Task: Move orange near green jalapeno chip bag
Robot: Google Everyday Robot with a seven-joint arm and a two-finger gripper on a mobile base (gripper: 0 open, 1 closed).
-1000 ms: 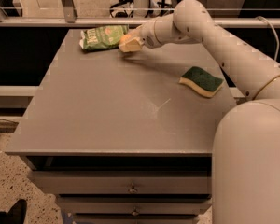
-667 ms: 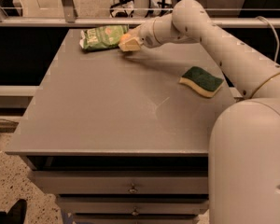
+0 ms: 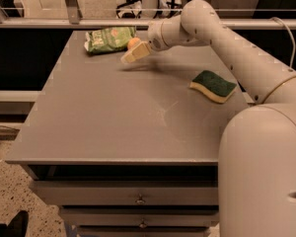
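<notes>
Our gripper hangs over the tabletop near the middle of its far edge, partly hiding the orange beside the green jalapeno chip bag. It is open and grips nothing. A green-topped sponge lies by the right edge, well apart.

Grey table with drawers, speckled floor, metal railing behind, dim warm light

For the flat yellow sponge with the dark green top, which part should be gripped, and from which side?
Probably from above, pinching the sponge across its narrower width: it lies flat, green face up, with its yellow edges exposed. The gripper is at the back of the table, by the small round orange and the light-green chip bag.
</notes>
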